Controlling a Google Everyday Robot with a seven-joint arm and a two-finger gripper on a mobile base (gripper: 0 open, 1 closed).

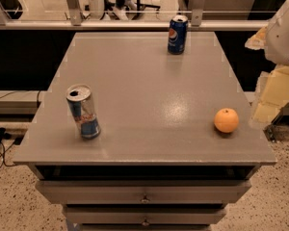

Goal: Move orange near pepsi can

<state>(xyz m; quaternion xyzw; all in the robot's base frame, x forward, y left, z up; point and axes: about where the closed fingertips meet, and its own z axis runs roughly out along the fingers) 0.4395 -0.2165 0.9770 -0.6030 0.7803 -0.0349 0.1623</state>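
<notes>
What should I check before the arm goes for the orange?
1. Orange in view and free: ok. It sits alone near the front right corner of the table.
2. Pepsi can located: ok. It stands upright near the table's far edge.
3. Gripper close to the orange: ok. It hangs at the right edge of the view, just right of the orange and not touching it.
4. Path from the orange to the pepsi can: ok. Only bare tabletop lies between them.
5. Silver-and-blue can out of the way: ok. It stands at the front left, well off that path.
6. Room to set down beside the pepsi can: ok. The tabletop in front of it is bare.
</notes>
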